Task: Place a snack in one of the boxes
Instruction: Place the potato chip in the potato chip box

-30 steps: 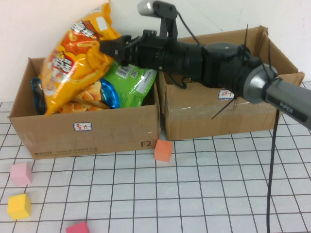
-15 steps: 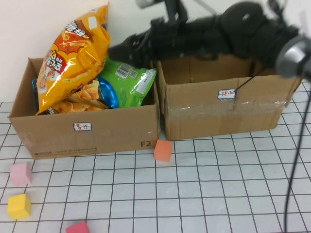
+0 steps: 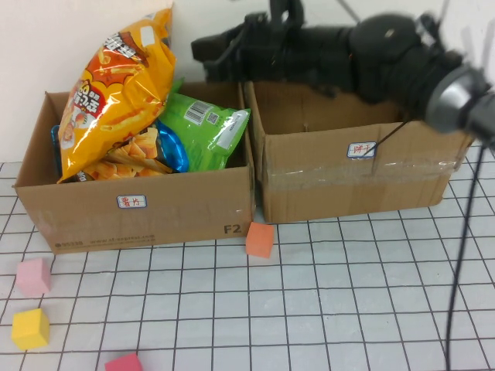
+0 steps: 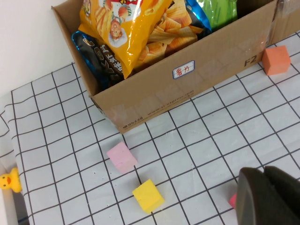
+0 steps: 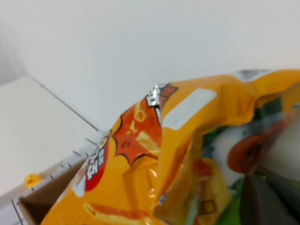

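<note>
A big orange chips bag [image 3: 116, 85] stands tilted in the left cardboard box [image 3: 139, 212], on top of a green bag [image 3: 205, 131] and a blue bag [image 3: 174, 151]. My right gripper [image 3: 203, 50] hovers above the gap between the two boxes, just right of the orange bag and clear of it, jaws together and empty. In the right wrist view the orange bag [image 5: 154, 154] fills the frame beside the fingers [image 5: 265, 201]. The right box [image 3: 348, 182] is open, its inside partly hidden by the arm. My left gripper [image 4: 269, 197] is shut and empty above the checkered table.
An orange cube [image 3: 260, 239] lies before the boxes. A pink cube [image 3: 33, 276], a yellow cube [image 3: 30, 328] and a red cube [image 3: 124, 362] lie at the front left. A small yellow duck [image 4: 5, 180] sits at the table edge.
My right gripper let go of the orange bag and pulled back up and to the right. The bag settled leftward into the left box.
</note>
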`<state>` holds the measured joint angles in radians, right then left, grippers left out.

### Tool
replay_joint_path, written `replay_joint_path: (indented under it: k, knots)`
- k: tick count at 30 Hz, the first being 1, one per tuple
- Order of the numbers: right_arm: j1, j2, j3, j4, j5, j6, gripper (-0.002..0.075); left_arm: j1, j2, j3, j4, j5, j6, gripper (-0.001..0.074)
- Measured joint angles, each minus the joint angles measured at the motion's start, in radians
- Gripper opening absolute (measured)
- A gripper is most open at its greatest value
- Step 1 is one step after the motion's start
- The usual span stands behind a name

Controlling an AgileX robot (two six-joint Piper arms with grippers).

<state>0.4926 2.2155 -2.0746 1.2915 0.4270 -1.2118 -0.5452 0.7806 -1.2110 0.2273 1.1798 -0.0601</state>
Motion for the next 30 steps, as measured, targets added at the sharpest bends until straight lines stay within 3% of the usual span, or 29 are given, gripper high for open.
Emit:
replay_joint_path:
  k: [7, 18, 21, 26, 30]
  knots:
    - [0.043, 0.09, 0.0, 0.232, 0.012, -0.226, 0.0004, 0.0, 0.0, 0.0, 0.0, 0.0, 0.0, -0.0001]
    - [0.084, 0.159, -0.071, 0.252, 0.107, -0.262, 0.0003, 0.0, 0.0, 0.0, 0.0, 0.0, 0.006, -0.0001]
    - [0.081, 0.156, -0.078, 0.129, 0.147, -0.169, 0.0002, 0.0, 0.0, 0.0, 0.0, 0.002, 0.009, -0.0001]
    - [0.079, 0.093, -0.078, -0.387, 0.255, 0.152, 0.0002, 0.0, 0.0, 0.0, 0.0, 0.019, 0.009, -0.0001]
    - [0.077, -0.004, -0.078, -0.662, 0.403, 0.283, 0.0002, 0.0, -0.011, 0.0, 0.0, 0.013, -0.009, -0.0001]
